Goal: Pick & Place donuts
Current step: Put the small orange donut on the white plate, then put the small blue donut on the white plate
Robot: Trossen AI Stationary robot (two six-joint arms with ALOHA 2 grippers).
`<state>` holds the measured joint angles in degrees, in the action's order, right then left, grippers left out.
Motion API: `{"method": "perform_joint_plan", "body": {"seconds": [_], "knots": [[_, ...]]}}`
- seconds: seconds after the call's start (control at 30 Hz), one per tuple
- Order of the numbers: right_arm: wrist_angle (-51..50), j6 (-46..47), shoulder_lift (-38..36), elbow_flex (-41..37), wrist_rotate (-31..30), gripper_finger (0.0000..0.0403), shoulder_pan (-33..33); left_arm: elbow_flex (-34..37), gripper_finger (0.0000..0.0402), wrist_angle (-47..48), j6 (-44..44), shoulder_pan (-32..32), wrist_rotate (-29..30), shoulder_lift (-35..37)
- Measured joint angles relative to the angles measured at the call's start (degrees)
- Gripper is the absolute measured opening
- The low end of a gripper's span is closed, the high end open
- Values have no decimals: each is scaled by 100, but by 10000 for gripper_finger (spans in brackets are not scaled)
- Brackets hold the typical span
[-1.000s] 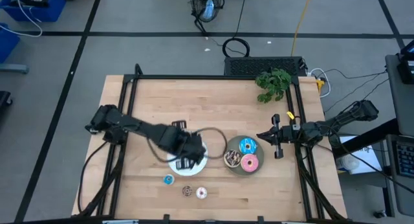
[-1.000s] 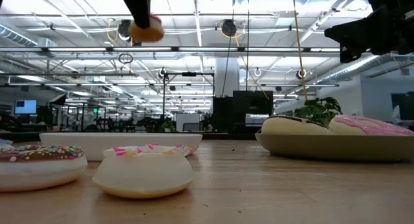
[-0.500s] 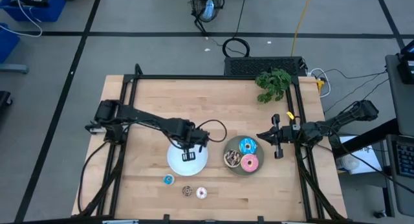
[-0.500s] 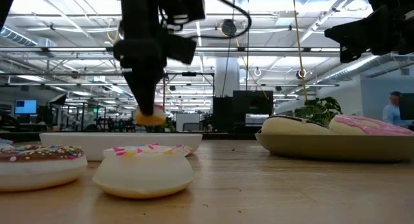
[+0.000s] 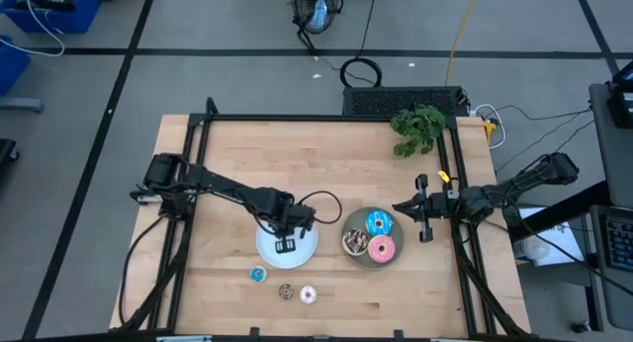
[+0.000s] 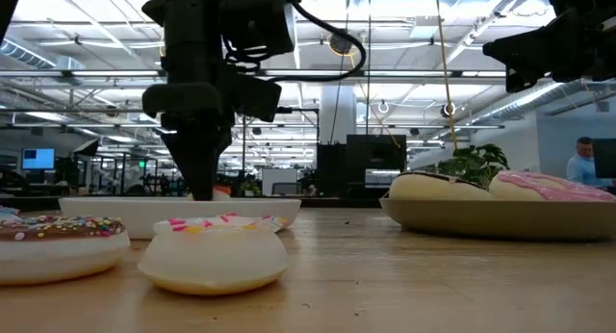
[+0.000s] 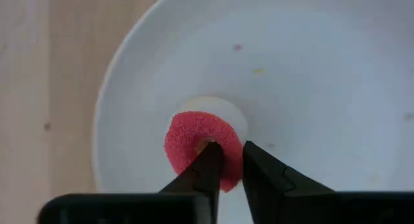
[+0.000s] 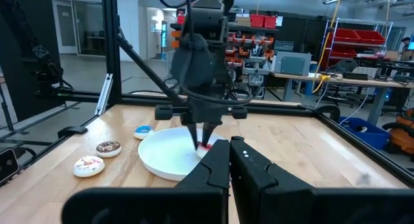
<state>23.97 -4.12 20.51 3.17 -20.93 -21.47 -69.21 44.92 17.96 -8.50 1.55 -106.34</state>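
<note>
My left gripper points straight down over the white plate, opening at a tiny red donut that lies in the plate. The grey plate to the right holds the blue, pink and dark brown donuts. Tiny blue, brown and whitish-pink donuts lie flat on the wood near the front edge. My right gripper waits shut at the table's right edge, above the table. My left gripper has the red donut's ring wall between its two fingers, one fingertip in the hole and the other outside the rim. The fingers come from above, pointing down. The donut lies tilted in the white plate.
A green plant sprig lies at the far right corner. A black frame runs around the table. Bare wood lies left of and beyond the white plate.
My left gripper has come down from well above the table to the white plate, carrying the red donut. The donut, which hung in the air below the fingers, now lies on the plate.
</note>
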Motion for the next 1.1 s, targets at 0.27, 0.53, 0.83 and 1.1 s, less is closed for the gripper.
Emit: {"method": "perform_joint_plan", "body": {"seconds": [0.27,0.53,0.83,1.1], "knots": [[2,-2,0,1,0,0,1,0,173,-57,393,-87,148,0],[22,-153,-2,1,-2,0,-1,-535,233,590,357,-129,148,-2],[19,-224,-2,-1,-2,0,0,-2009,201,2339,528,-644,147,-2],[-3,-133,-2,1,-2,0,1,-3121,139,3463,1318,-1501,149,-2]]}}
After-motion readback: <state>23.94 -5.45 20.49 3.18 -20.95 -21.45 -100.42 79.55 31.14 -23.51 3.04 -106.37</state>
